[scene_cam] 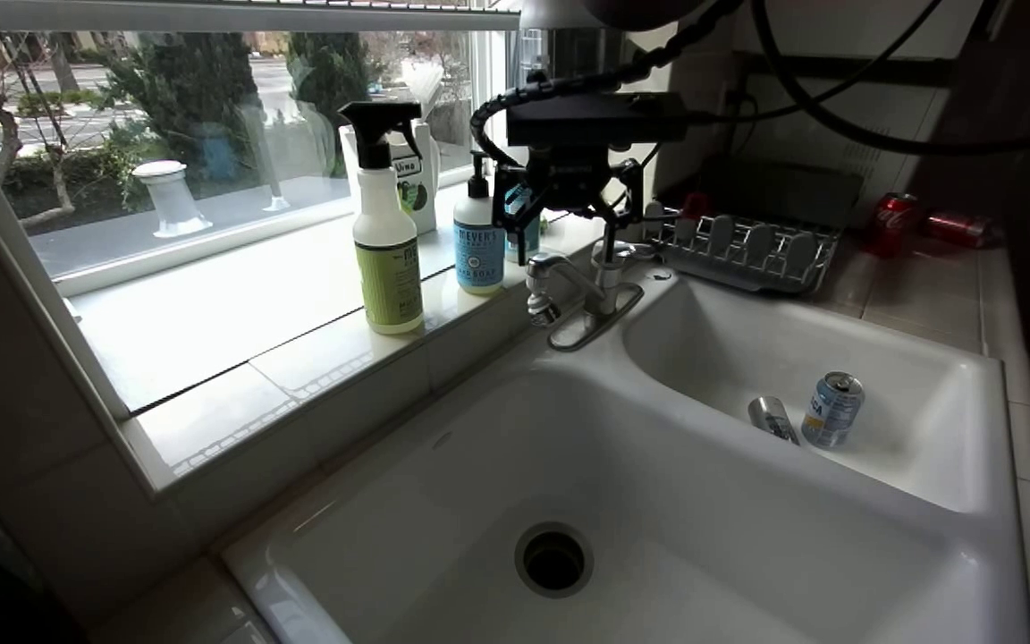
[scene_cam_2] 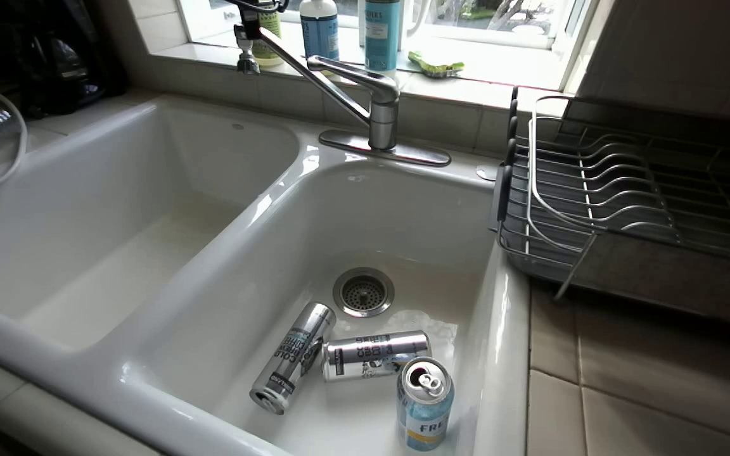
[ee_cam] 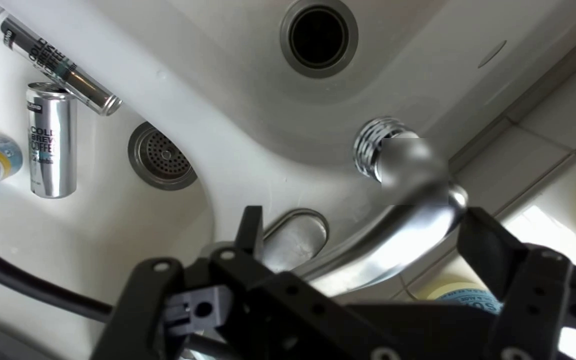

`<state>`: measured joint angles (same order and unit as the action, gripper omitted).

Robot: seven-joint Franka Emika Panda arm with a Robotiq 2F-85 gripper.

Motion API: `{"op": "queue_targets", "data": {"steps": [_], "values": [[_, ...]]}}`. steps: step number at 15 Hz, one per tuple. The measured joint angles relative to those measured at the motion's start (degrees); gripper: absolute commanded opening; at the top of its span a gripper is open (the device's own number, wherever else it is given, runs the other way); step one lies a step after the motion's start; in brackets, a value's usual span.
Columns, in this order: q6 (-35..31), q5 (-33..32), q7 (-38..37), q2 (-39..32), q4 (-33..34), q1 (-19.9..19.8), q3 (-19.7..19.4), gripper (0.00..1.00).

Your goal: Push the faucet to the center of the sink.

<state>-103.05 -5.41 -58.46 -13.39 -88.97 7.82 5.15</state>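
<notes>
my gripper point(scene_cam: 565, 257) spread, fingers point(ee_cam: 485, 240) either side of spout point(ee_cam: 388, 248); contact unclear. faucet point(scene_cam_2: 383, 120) at back of sink point(scene_cam_2: 86, 373), spout angled toward big basin point(scene_cam: 703, 555). i'd press with finger nearer window point(scene_cam: 211, 134), slow, level, following swivel arc, easing off over dividing ridge point(scene_cam_2: 216, 253).

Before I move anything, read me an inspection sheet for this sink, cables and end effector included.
Surface: white double-basin sink; pale, possibly wet patch in the smaller basin.
Job's things: chrome faucet, spout pointing along the windowsill toward the larger basin.
Clutter: two cold brew coffee cans lying, one Fresca can upright, in the smaller basin.
End effector: open, straddling the spout in the wrist view; contact unclear.
Cables: black cables loop near the end effector.
Surroundings: dish rack beside the smaller basin; spray bottle, hand soap bottle on the windowsill.
</notes>
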Motion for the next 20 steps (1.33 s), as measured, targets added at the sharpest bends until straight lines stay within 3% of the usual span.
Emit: {"op": "queue_targets", "data": {"steps": [10,20], "values": [[0.6,0.0,0.7,1.3,-1.9,0.5,0.0,1.0],[-1.6,-0.7,9.3,5.0,-7.1,0.2,-0.2,1.0]]}}
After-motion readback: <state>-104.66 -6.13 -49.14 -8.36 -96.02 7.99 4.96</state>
